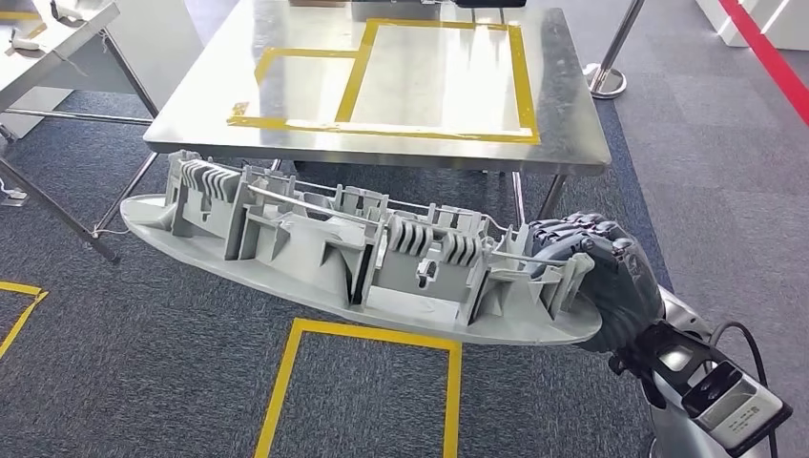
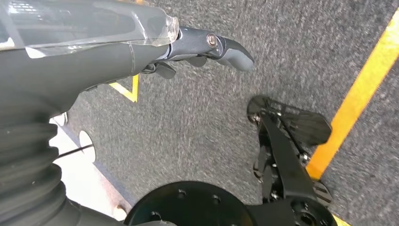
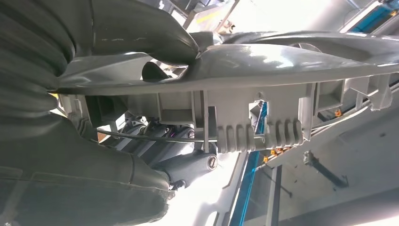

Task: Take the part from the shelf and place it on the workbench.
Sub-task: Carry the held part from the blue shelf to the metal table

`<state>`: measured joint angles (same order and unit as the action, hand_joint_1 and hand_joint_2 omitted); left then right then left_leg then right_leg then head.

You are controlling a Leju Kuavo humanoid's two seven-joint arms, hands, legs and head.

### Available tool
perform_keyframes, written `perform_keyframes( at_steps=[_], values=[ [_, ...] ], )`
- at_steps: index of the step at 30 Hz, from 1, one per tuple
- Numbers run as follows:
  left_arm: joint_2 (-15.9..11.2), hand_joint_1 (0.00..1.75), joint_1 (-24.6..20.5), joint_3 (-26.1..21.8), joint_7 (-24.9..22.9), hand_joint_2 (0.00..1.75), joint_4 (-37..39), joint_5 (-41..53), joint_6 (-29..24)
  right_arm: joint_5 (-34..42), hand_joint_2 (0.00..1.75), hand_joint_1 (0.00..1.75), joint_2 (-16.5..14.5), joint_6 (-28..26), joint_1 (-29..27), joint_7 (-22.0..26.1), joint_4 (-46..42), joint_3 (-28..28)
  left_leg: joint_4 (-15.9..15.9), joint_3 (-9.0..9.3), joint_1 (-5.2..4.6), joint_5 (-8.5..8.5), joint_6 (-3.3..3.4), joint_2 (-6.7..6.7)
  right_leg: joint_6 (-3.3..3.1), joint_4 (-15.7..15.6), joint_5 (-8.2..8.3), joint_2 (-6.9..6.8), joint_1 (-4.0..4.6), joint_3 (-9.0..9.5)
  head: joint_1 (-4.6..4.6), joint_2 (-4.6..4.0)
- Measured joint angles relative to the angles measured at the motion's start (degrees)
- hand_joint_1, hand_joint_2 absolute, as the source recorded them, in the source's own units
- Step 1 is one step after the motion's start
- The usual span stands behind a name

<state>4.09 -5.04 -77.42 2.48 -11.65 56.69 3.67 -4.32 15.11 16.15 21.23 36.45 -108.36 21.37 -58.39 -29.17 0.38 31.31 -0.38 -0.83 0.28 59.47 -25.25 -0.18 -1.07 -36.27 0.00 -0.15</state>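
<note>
The right hand [image 1: 593,272] comes in from the lower right, its silver arm bent up from below and its wrist camera block sitting near the bottom right corner. Its dark fingers [image 1: 572,232] curl over the top of the right end of the part [image 1: 353,258], and the ribbed grey cover of the hand sits behind that end. In the right wrist view the thick thumb [image 3: 141,33] presses on the smooth broad face of the part [image 3: 263,66] while the darker fingers [image 3: 188,167] wrap around the ribbed side, so the hand is clamped on the part.

The part is a long, pale grey plastic moulding, boat-shaped with a flat oval flange along its near edge. Its upper face is crowded with upright ribs, box-like pockets and rows of curved fins, and a thin metal rod runs along its length. It is held in the air over the carpet, tilted so that its left end is farther and higher, with its length running left to right in front of the near edge of the tabletop [image 1: 572,105].

The tabletop is brushed, shiny metal on thin legs, marked with rectangles of yellow tape [image 1: 523,81]. The floor is dark grey carpet with a yellow tape outline [image 1: 286,372] near the robot.

The left hand [image 2: 207,47] hangs above the carpet, its grey fingers extended with nothing in them.
</note>
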Motion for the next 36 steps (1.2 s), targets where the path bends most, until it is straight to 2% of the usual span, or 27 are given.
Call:
perform_keyframes(
  at_steps=[1, 2, 5, 6, 7, 8, 9, 10, 12, 14, 16, 17, 18, 20, 21, 22, 23, 25, 27, 30, 32, 34, 36],
  values=[
    [0.05, 0.00, -0.04, 0.01, 0.04, 1.75, 0.01, -0.01, 0.03, -0.04, 1.75, 1.75, 0.05, -0.03, 0.06, 0.04, 0.03, 0.09, -1.38, -0.58, 0.05, 0.13, -0.21, 0.09, -0.39, -0.07, -0.19, 0.03, -0.08, 0.43, -0.13, 0.00],
    [0.12, 0.00, -0.09, 0.01, 0.08, 1.75, 0.01, -0.01, 0.04, -0.05, 1.75, 1.75, 0.08, -0.04, 0.08, 0.09, 0.04, 0.20, -3.78, -1.99, 0.12, 0.67, -0.41, 0.19, -0.73, -0.14, -0.42, 0.04, -0.15, 0.85, -0.21, 0.00],
    [0.26, 0.00, -0.04, 0.00, 0.16, 1.75, 0.02, -0.01, 0.07, -0.03, 1.75, 1.75, 0.11, -0.04, 0.10, 0.24, 0.07, 0.54, -13.47, -8.85, 0.19, 4.40, -0.90, 0.29, -1.29, -0.20, -1.34, 0.08, -0.06, 1.58, -0.46, 0.00],
    [0.27, 0.00, 0.02, 0.00, 0.22, 1.75, 0.02, -0.01, 0.07, 0.01, 1.75, 1.75, 0.12, -0.04, 0.10, 0.22, 0.11, 0.60, -14.88, -10.48, 0.19, 4.90, -0.93, 0.29, -1.32, -0.20, -1.68, 0.11, 0.00, 1.90, -0.49, 0.00],
    [0.28, 0.00, 0.06, 0.00, 0.32, 1.75, 0.02, -0.01, 0.07, 0.08, 1.75, 1.75, 0.12, -0.06, 0.11, 0.17, 0.15, 0.65, -14.41, -11.13, 0.18, 4.18, -0.86, 0.29, -1.29, -0.20, -2.05, 0.13, 0.05, 2.34, -0.50, 0.00],
    [0.30, 0.00, 0.09, 0.00, 0.46, 1.75, 0.02, -0.01, 0.07, 0.16, 1.75, 1.75, 0.13, -0.10, 0.13, 0.10, 0.19, 0.71, -11.98, -10.71, 0.17, 2.14, -0.70, 0.29, -1.24, -0.20, -2.45, 0.15, 0.10, 2.88, -0.49, 0.00],
    [0.30, 0.00, 0.11, 0.00, 0.61, 1.75, 0.01, -0.01, 0.07, 0.25, 1.75, 1.75, 0.13, -0.17, 0.17, 0.04, 0.22, 0.79, -8.20, -9.51, 0.11, -0.68, -0.40, 0.32, -1.14, -0.22, -2.86, 0.15, 0.14, 3.45, -0.50, 0.00],
    [0.28, 0.00, 0.11, 0.00, 0.72, 1.75, 0.01, -0.01, 0.07, 0.29, 1.75, 1.75, 0.12, -0.28, 0.21, 0.00, 0.25, 0.89, -4.68, -8.26, -0.04, -2.71, -0.08, 0.38, -0.99, -0.24, -3.25, 0.14, 0.20, 3.98, -0.45, 0.00],
    [0.27, 0.00, 0.14, 0.00, 0.87, 1.75, 0.00, 0.00, 0.05, 0.31, 1.75, 1.75, 0.11, -0.54, 0.30, 0.02, 0.34, 1.07, -0.61, -6.65, -0.44, -3.39, 0.53, 0.48, -0.41, -0.41, -3.86, 0.17, 0.27, 4.55, -0.44, 0.00],
    [0.29, 0.00, 0.32, 0.00, 0.96, 1.75, 0.00, 0.04, 0.05, 0.21, 1.75, 1.75, 0.09, -0.80, 0.30, 0.07, 0.41, 1.19, -0.02, -5.97, -0.59, -2.82, 1.18, 0.46, 0.39, -0.11, -3.89, 0.21, 0.28, 4.91, -0.46, 0.00],
    [0.31, 0.00, 0.49, 0.00, 1.00, 1.75, 0.00, 0.08, 0.08, 0.05, 1.75, 1.75, 0.10, -0.97, 0.34, 0.11, 0.44, 1.26, 0.54, -4.64, -0.31, -3.72, 1.86, 0.46, 0.99, 1.53, -4.33, 0.19, 0.26, 4.93, -0.33, 0.00],
    [0.33, 0.00, 0.47, 0.00, 1.02, 1.75, 0.00, 0.08, 0.09, 0.01, 1.75, 1.75, 0.12, -1.01, 0.42, 0.14, 0.45, 1.28, 0.66, -3.96, -0.14, -3.72, 2.11, 0.46, 1.16, 3.40, -5.08, 0.19, 0.24, 4.14, -0.20, 0.00],
    [0.34, 0.00, 0.42, 0.00, 1.04, 1.75, 0.00, 0.08, 0.10, -0.02, 1.75, 1.75, 0.12, -1.02, 0.47, 0.18, 0.46, 1.33, 0.77, -3.64, -0.06, -3.58, 2.29, 0.49, 1.35, 6.23, -6.18, 0.19, 0.20, 2.56, -0.13, 0.00],
    [0.39, 0.00, 0.35, 0.00, 1.06, 1.75, 0.00, 0.08, 0.11, -0.02, 1.75, 1.75, 0.12, -1.07, 0.47, 0.24, 0.48, 1.44, 0.76, -3.34, -0.05, -3.09, 2.51, 0.42, 1.72, 12.92, -8.95, 0.19, 0.16, -1.92, -0.05, 0.00],
    [0.42, 0.00, 0.37, 0.00, 1.07, 1.75, 0.00, 0.08, 0.12, -0.02, 1.75, 1.75, 0.12, -1.10, 0.42, 0.25, 0.51, 1.49, 0.75, -3.11, -0.05, -2.77, 2.52, 0.35, 1.85, 14.97, -9.82, 0.19, 0.15, -3.76, -0.08, 0.00],
    [0.43, 0.00, 0.41, 0.00, 1.07, 1.75, 0.00, 0.08, 0.13, -0.03, 1.75, 1.75, 0.12, -1.13, 0.40, 0.25, 0.54, 1.52, 0.74, -2.75, -0.04, -2.41, 2.46, 0.27, 1.88, 15.25, -9.75, 0.18, 0.15, -4.73, -0.05, 0.00],
    [0.45, 0.00, 0.44, 0.00, 1.07, 1.75, 0.00, 0.08, 0.14, -0.04, 1.75, 1.75, 0.13, -1.15, 0.39, 0.25, 0.56, 1.53, 0.74, -2.21, -0.01, -1.98, 2.36, 0.17, 1.81, 13.40, -8.40, 0.18, 0.14, -4.62, -0.05, 0.00],
    [0.48, 0.00, 0.45, 0.00, 1.07, 1.75, 0.00, 0.08, 0.17, -0.05, 1.75, 1.75, 0.13, -1.15, 0.38, 0.25, 0.60, 1.56, 0.74, -0.97, 0.01, -0.96, 1.95, 0.01, 1.55, 5.97, -3.27, 0.14, 0.17, -2.40, -0.02, 0.00],
    [0.48, 0.00, 0.40, 0.00, 1.07, 1.75, 0.00, 0.08, 0.20, -0.02, 1.75, 1.75, 0.13, -1.16, 0.39, 0.26, 0.70, 1.59, 0.84, -0.31, -0.12, -0.07, 1.28, -0.06, 0.97, 0.85, -0.49, 0.08, 0.37, -0.76, -0.12, 0.00],
    [0.45, 0.00, 0.41, 0.00, 1.07, 1.75, 0.00, 0.08, 0.24, -0.03, 1.75, 1.75, 0.13, -1.20, 0.40, 0.27, 0.80, 1.58, 0.24, -0.16, -0.20, 0.11, 0.35, 0.10, -0.17, 0.01, -0.23, 0.23, 0.42, -0.02, -0.30, 0.00],
    [0.49, 0.00, 0.31, 0.00, 1.13, 1.75, 0.00, 0.08, 0.26, -0.12, 1.75, 1.75, 0.08, -1.21, 0.48, 0.27, 0.83, 1.61, -3.08, -1.86, -0.16, 0.13, -0.08, 0.22, -0.84, -0.23, -0.59, 0.24, 0.19, 0.80, -0.47, 0.00],
    [0.56, 0.00, 0.22, 0.00, 1.20, 1.75, 0.00, 0.08, 0.22, -0.16, 1.75, 1.75, -0.12, -1.21, 0.58, 0.31, 0.85, 1.78, -9.58, -6.11, -0.05, 2.01, -0.54, 0.29, -1.38, -0.36, -1.14, 0.21, 0.10, 1.42, -0.68, 0.00],
    [0.56, 0.00, 0.30, 0.00, 1.27, 1.75, 0.00, 0.08, 0.13, -0.22, 1.75, 1.75, -0.34, -1.21, 0.57, 0.37, 0.98, 1.94, -14.96, -10.46, 0.03, 4.44, -0.85, 0.30, -1.53, -0.36, -1.75, 0.24, 0.13, 1.93, -0.74, 0.00]
  ],
)
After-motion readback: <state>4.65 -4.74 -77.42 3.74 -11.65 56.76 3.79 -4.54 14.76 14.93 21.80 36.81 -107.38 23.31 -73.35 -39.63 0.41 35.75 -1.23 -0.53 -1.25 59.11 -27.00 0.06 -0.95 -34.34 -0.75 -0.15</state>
